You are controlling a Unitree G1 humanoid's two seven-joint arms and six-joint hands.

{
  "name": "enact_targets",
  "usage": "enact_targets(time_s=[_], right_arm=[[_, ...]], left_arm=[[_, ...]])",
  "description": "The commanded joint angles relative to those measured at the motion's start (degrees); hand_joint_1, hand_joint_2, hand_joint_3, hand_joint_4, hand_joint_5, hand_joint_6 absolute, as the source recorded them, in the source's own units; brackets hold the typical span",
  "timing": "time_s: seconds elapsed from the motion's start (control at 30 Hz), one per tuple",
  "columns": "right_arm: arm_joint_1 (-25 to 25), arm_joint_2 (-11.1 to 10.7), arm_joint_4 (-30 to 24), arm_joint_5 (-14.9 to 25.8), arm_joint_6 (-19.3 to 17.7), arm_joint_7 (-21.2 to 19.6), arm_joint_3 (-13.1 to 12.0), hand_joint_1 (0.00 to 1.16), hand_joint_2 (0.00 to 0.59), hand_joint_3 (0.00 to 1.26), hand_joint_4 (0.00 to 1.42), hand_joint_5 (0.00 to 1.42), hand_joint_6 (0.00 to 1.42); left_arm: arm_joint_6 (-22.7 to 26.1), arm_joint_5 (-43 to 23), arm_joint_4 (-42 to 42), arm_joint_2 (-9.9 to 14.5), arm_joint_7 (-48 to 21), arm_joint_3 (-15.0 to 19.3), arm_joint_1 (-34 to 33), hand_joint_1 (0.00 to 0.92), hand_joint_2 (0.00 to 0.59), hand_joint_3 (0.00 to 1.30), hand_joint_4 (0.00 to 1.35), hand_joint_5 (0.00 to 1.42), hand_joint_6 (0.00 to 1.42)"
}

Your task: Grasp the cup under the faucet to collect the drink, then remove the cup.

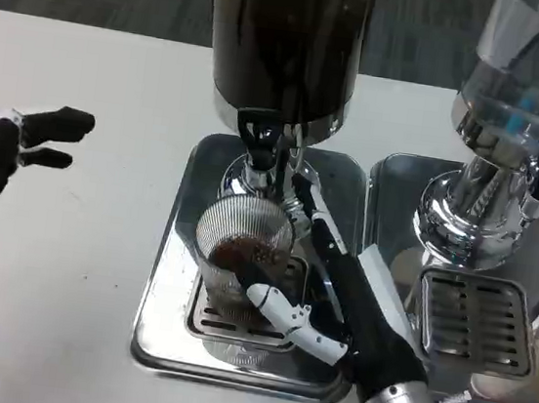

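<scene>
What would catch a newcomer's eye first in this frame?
The ribbed glass cup at centre, under the dark dispenser's black tap and holding some dark drink, with the right hand open beside it. It stands on a steel drip tray. The left hand hangs at the left edge, holding nothing.

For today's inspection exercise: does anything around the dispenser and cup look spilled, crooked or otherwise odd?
Nothing stands out. The ribbed glass cup stands upright on the drip tray under the faucet, dark drink inside, the right hand open beside it. No spill visible.
</scene>
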Motion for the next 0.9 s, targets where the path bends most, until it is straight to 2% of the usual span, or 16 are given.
enact_targets(time_s=[0.03, 0.57, 0.8, 0.9], right_arm=[[-0.86, 0.21, 1.09, 0.89, -1.22, 0.38, -0.36, 0.44, 0.22, 0.03, 0.03, 0.0, 0.0], [-1.95, 0.65, 2.93, 1.34, -1.67, 0.45, -0.36, 0.44, 0.219, 0.04, 0.06, 0.04, 0.04], [-3.27, 0.23, 3.67, 1.46, -0.93, 2.66, -0.02, 0.44, 0.22, 0.01, 0.02, 0.03, 0.03], [-3.58, 0.01, 3.38, 0.26, -0.07, 3.03, 0.32, 0.44, 0.219, 0.0, 0.0, 0.0, 0.01]], left_arm=[[0.64, -0.19, -0.83, 0.14, 0.87, 0.95, 2.05, 0.0, 0.11, 0.33, 0.24, 0.2, 0.31], [1.45, 0.03, 0.08, 0.35, 0.69, 1.08, 3.43, 0.0, 0.108, 0.33, 0.26, 0.21, 0.32], [1.75, 0.16, 0.44, 0.28, 0.9, 1.19, 3.68, 0.0, 0.108, 0.34, 0.26, 0.22, 0.33], [1.89, 0.14, 0.69, 0.31, 0.93, 1.28, 3.81, 0.0, 0.114, 0.35, 0.26, 0.22, 0.33]])
